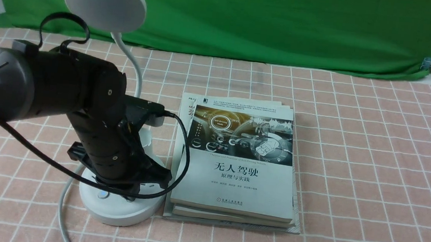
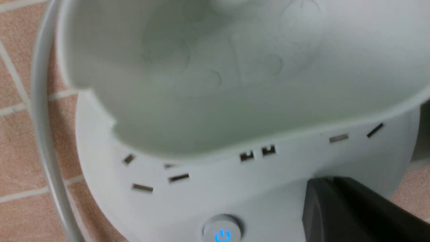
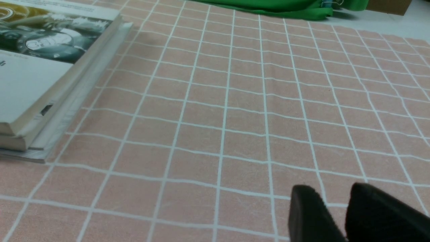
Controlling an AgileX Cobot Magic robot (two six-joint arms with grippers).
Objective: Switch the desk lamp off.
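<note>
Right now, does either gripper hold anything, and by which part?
Nothing is held. The left gripper hangs over the lamp base beside its lit button, gripping nothing. The right gripper is partly open with only cloth behind it.

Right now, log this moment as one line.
left claw: low over desk lamp base, beside lit power button | right claw: over bare tablecloth | books: untouched

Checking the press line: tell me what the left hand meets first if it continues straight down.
Probably the white plastic desk lamp, on its round base beside the blue-lit power button; depth is unclear.
</note>
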